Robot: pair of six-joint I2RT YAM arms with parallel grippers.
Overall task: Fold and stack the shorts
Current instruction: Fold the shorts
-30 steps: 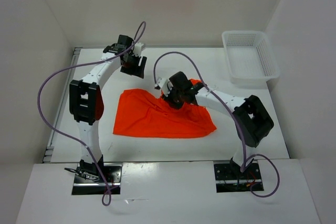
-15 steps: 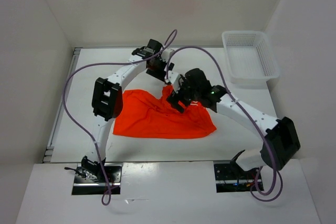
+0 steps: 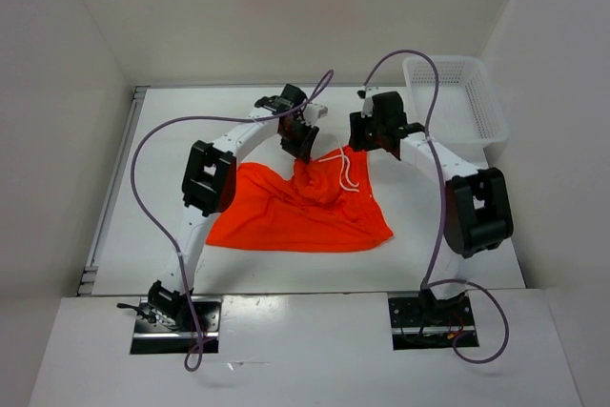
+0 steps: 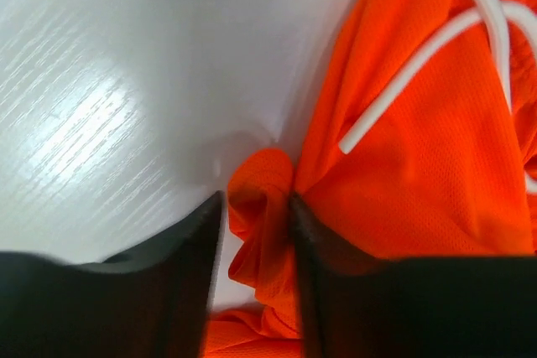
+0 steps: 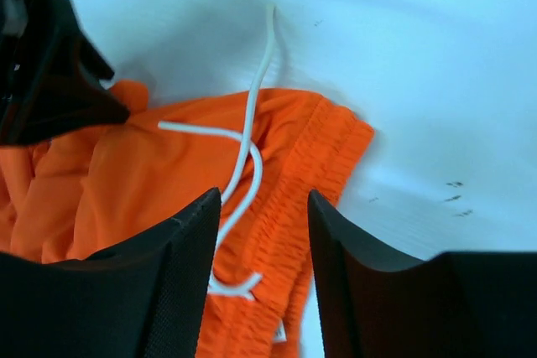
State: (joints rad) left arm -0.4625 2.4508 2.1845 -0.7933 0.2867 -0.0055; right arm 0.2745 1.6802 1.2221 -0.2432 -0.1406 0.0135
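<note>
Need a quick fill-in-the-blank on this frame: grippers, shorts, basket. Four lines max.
1. The left gripper is closing on a fold of the ____ shorts.
2. The right gripper is ____, holding nothing, above the waistband.
3. The drawstring on the shorts is coloured ____.
4. The mesh basket sits at the far ____ corner of the table.
Missing words: orange; open; white; right.

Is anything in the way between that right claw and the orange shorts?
Nothing visible. The right gripper hangs open over the waistband of the shorts; only the drawstring lies there. The left gripper is closing on a fold of them.
</note>
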